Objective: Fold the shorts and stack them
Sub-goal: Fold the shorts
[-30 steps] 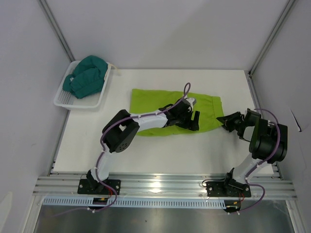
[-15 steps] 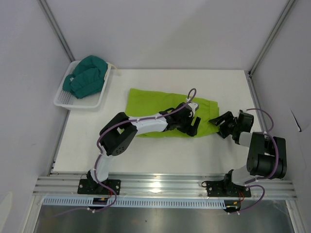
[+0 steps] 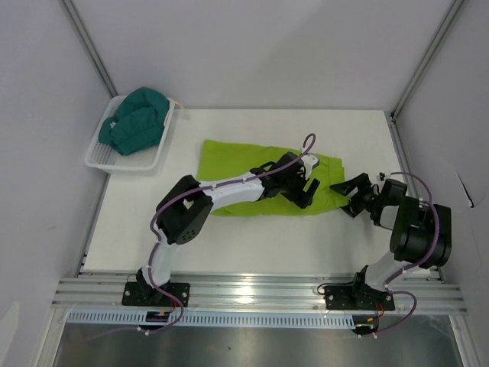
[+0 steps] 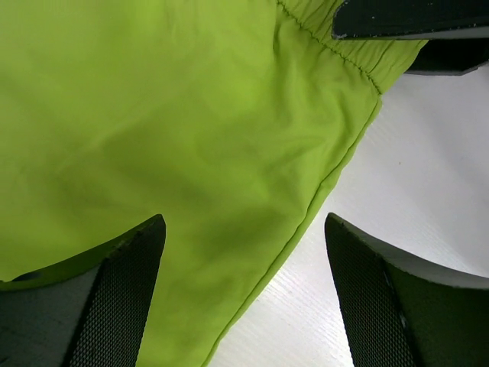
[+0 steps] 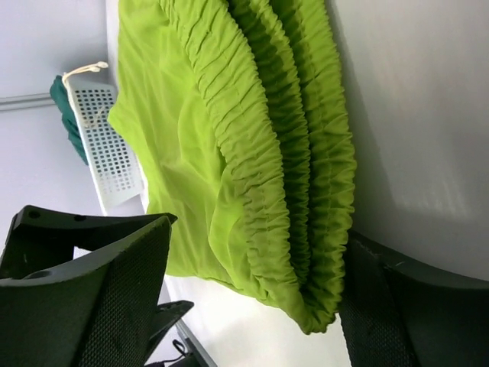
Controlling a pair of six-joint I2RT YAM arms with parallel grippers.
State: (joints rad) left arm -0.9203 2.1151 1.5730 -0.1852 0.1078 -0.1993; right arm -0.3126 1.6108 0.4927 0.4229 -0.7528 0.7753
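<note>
The lime green shorts [image 3: 237, 164] lie spread flat across the middle of the table, their gathered waistband [image 5: 290, 153] at the right end. My left gripper [image 3: 307, 186] hovers open over their near right part, and the hem edge [image 4: 306, 222] runs between its fingers. My right gripper [image 3: 353, 195] is open at the waistband's near corner, its fingers either side of the elastic without pinching it. The dark teal shorts [image 3: 137, 118] sit bunched in the basket at the back left.
The white mesh basket [image 3: 99, 158] stands at the table's back left corner, also seen far off as a basket [image 5: 107, 145] in the right wrist view. Bare white table [image 3: 252, 237] lies between the shorts and the arm bases. Enclosure walls close in both sides.
My right gripper has opened and let go of the waistband corner. The shorts' right end has slid a little left. My left gripper has shifted slightly up, still open.
</note>
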